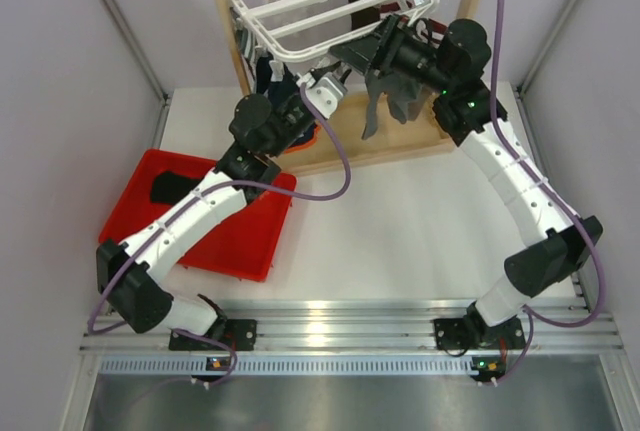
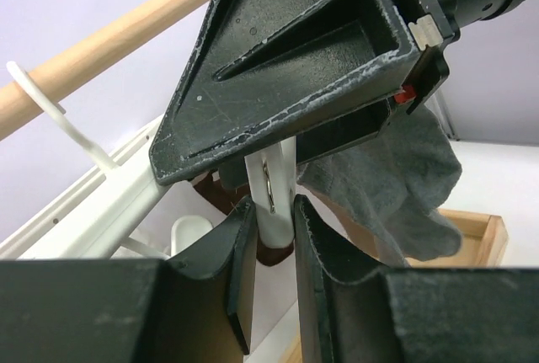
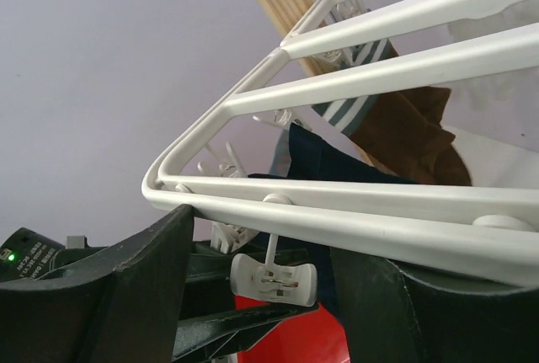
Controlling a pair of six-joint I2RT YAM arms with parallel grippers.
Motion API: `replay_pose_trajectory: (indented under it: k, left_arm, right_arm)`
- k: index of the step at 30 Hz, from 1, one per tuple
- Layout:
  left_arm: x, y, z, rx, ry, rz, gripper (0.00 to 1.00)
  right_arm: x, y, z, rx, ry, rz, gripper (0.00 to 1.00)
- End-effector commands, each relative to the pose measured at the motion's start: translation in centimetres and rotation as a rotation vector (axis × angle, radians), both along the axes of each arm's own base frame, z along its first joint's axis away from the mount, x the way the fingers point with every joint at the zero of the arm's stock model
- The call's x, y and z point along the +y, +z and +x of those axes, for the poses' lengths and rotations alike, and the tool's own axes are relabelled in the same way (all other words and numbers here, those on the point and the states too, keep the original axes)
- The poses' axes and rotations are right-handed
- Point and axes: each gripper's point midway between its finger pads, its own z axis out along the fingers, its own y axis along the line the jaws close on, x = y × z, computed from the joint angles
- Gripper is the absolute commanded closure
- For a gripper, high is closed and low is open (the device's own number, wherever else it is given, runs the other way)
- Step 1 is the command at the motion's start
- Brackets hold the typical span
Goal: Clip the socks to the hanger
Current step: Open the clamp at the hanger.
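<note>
The white hanger (image 1: 300, 11) hangs from the wooden frame, its bars (image 3: 379, 72) crossing the right wrist view. My left gripper (image 1: 325, 86) reaches up under its near rim and is shut on a white clip (image 2: 274, 186), pinched between its pads (image 2: 274, 207). My right gripper (image 1: 380, 41) sits just beside and above it, fingers wide apart (image 3: 261, 232) with the hanger rim across them. A grey sock (image 1: 385, 101) (image 2: 396, 186) dangles under the right gripper; whether it is held is hidden. A brown sock with a striped cuff (image 3: 404, 131) hangs from the hanger. A black sock (image 1: 170, 186) lies in the red bin.
The red bin (image 1: 240, 241) sits at the left under my left arm. The light wooden frame (image 1: 380, 141) stands at the back, its dowel (image 2: 109, 43) above the hanger. Navy fabric (image 3: 337, 165) hangs below the bars. Grey walls close in on both sides.
</note>
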Motion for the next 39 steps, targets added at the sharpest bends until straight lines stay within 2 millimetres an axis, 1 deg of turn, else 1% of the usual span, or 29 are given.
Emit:
replay_pose_trajectory:
  k: [1, 3, 5, 6, 8, 10, 12, 13, 15, 16, 17, 21, 23, 24, 27, 31, 32, 33, 35, 36, 38, 39]
  left_arm:
    - [-0.1, 1.4, -2.7, -0.065, -0.050, 0.022, 1.00]
    - [-0.1, 1.6, -2.9, -0.052, -0.061, 0.003, 1.00]
    - [-0.1, 1.8, -2.9, -0.041, -0.064, 0.001, 1.00]
    - [-0.1, 1.8, -2.9, -0.036, -0.064, -0.004, 1.00]
    - [0.0, 1.9, -2.9, -0.030, -0.063, -0.009, 1.00]
    - [0.0, 1.7, -2.7, -0.031, -0.055, -0.003, 1.00]
    - [0.1, 1.8, -2.6, -0.038, -0.046, 0.001, 1.00]
    - [0.2, 1.9, -2.6, -0.040, -0.043, -0.002, 1.00]
    - [0.2, 2.0, -2.5, -0.047, -0.036, 0.002, 1.00]
    - [0.3, 2.1, -2.6, -0.048, -0.035, -0.002, 1.00]
    - [0.2, 2.0, -2.5, -0.048, -0.035, 0.000, 1.00]
    - [0.3, 2.2, -2.8, -0.062, -0.042, -0.001, 1.00]
    - [0.3, 2.1, -2.9, -0.060, -0.050, 0.000, 1.00]
    - [0.2, 2.1, -3.0, -0.061, -0.053, 0.001, 1.00]
    - [0.2, 2.1, -3.0, -0.058, -0.054, 0.000, 1.00]
    - [0.2, 2.0, -2.8, -0.059, -0.049, 0.011, 1.00]
    - [0.2, 1.9, -2.7, -0.060, -0.047, 0.016, 1.00]
    - [0.2, 1.9, -2.7, -0.061, -0.047, 0.017, 1.00]
    - [0.1, 1.9, -2.7, -0.062, -0.047, 0.019, 1.00]
    - [0.1, 1.9, -2.7, -0.066, -0.045, 0.022, 1.00]
    - [0.1, 1.8, -2.7, -0.068, -0.042, 0.027, 1.00]
    - [0.3, 1.9, -2.5, -0.068, -0.028, 0.023, 1.00]
  right_arm:
    - [-1.5, 2.8, 1.5, -0.085, -0.145, 0.024, 0.37]
    - [-1.6, 2.3, 1.2, -0.093, -0.138, 0.008, 0.36]
    - [-1.7, 2.4, 0.6, -0.131, -0.120, 0.004, 0.36]
    - [-1.7, 1.9, 0.4, -0.125, -0.117, -0.001, 0.34]
    - [-1.8, 2.0, -0.1, -0.133, -0.103, 0.001, 0.32]
    - [-2.0, 1.9, 0.0, -0.124, -0.117, -0.009, 0.30]
    - [-2.3, 2.2, 0.1, -0.128, -0.133, -0.012, 0.28]
    - [-2.6, 2.0, 0.4, -0.112, -0.159, -0.016, 0.28]
    - [-2.8, 2.6, 0.5, -0.120, -0.178, -0.014, 0.27]
    - [-2.9, 2.0, 0.5, -0.097, -0.178, -0.029, 0.26]
    - [-2.9, 2.1, 0.3, -0.103, -0.176, -0.034, 0.25]
    - [-2.5, 1.7, -0.5, -0.060, -0.124, -0.040, 0.21]
    - [-2.1, 1.6, -1.5, -0.053, -0.077, -0.033, 0.18]
    - [-2.1, 0.9, -1.5, -0.032, -0.074, -0.039, 0.18]
    - [-2.2, 0.0, -1.7, -0.006, -0.082, -0.046, 0.18]
    - [-2.9, 0.4, -1.5, 0.000, -0.128, -0.030, 0.23]
    - [-3.0, 0.4, -1.5, 0.019, -0.132, -0.017, 0.23]
    - [-3.0, 0.8, -1.6, 0.017, -0.130, -0.001, 0.23]
    - [-2.7, 0.8, -2.1, 0.006, -0.106, 0.004, 0.25]
    - [-2.8, 1.1, -2.2, -0.010, -0.100, 0.010, 0.30]
    - [-2.8, 1.0, -2.2, -0.013, -0.105, 0.007, 0.34]
    - [-2.9, 0.8, -2.1, -0.009, -0.105, 0.002, 0.35]
